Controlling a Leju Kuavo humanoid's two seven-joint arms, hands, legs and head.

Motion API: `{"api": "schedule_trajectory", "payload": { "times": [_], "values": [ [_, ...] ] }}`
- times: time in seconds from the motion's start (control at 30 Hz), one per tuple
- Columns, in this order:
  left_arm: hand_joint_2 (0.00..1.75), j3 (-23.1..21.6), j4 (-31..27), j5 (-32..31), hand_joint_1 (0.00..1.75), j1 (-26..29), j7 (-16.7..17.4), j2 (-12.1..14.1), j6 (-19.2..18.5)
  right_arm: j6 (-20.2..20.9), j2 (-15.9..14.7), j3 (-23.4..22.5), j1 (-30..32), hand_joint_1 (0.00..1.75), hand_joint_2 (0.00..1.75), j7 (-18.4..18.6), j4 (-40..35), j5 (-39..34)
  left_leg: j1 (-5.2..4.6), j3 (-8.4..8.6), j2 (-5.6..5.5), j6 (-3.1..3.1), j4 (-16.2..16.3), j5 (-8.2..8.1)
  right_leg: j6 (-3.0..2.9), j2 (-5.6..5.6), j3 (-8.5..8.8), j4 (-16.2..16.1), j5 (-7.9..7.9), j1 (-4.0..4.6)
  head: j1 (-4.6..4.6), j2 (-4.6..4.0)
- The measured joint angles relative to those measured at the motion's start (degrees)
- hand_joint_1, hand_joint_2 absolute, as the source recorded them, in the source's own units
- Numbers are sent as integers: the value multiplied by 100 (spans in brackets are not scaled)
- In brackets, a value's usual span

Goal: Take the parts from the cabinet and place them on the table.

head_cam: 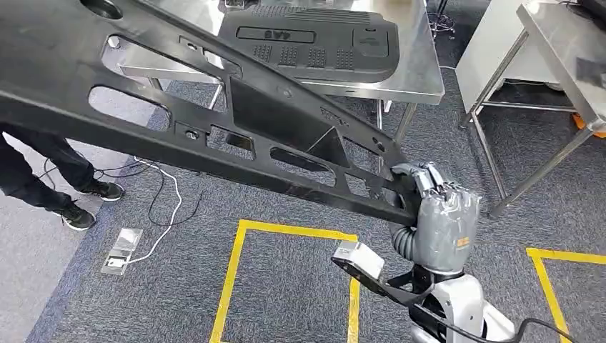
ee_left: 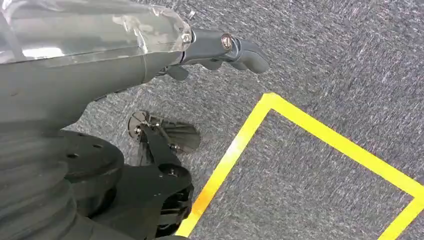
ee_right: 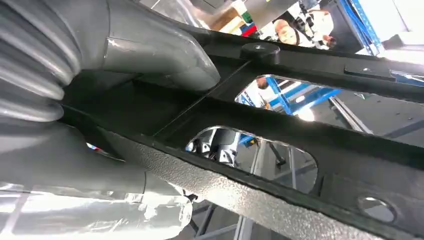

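Observation:
A long black plastic frame part (head_cam: 214,114) with several cutouts stretches across the head view from the upper left down to the lower right. My right hand (head_cam: 439,214) grips its lower right end, fingers wrapped over the edge. In the right wrist view the same black frame (ee_right: 280,125) lies against my thumb (ee_right: 160,55). A second black ribbed panel (head_cam: 314,39) lies flat on the steel table (head_cam: 421,78) ahead. My left hand (ee_left: 200,50) hangs over the carpet with its fingers open and nothing in them.
Yellow tape squares (head_cam: 236,271) mark the grey carpet. A second steel table (head_cam: 564,50) stands at the right. A person's legs and shoes (head_cam: 78,207) are at the left, beside a white cable (head_cam: 168,207) and a floor socket box (head_cam: 121,250).

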Motion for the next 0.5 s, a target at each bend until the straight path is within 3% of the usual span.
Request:
{"api": "schedule_trajectory", "payload": {
  "times": [0.27,0.47,0.5],
  "values": [
    [175,0,2,2,0,3,-28,0,0,0,-4,0,0,175,175,4,0,0,0,0,0,0,0,0,0,0,0,0,0,0,0,0],
    [175,0,2,-7,0,7,-70,0,2,7,-4,2,-1,175,175,18,0,0,-46,-11,-6,63,40,-39,66,-19,27,-48,21,-42,-4,0],
    [175,0,0,-9,0,3,-70,0,2,7,-4,0,0,175,175,20,-2,0,-27,35,-6,105,-64,-12,95,-23,57,-70,7,-33,-9,0]
  ]
}}
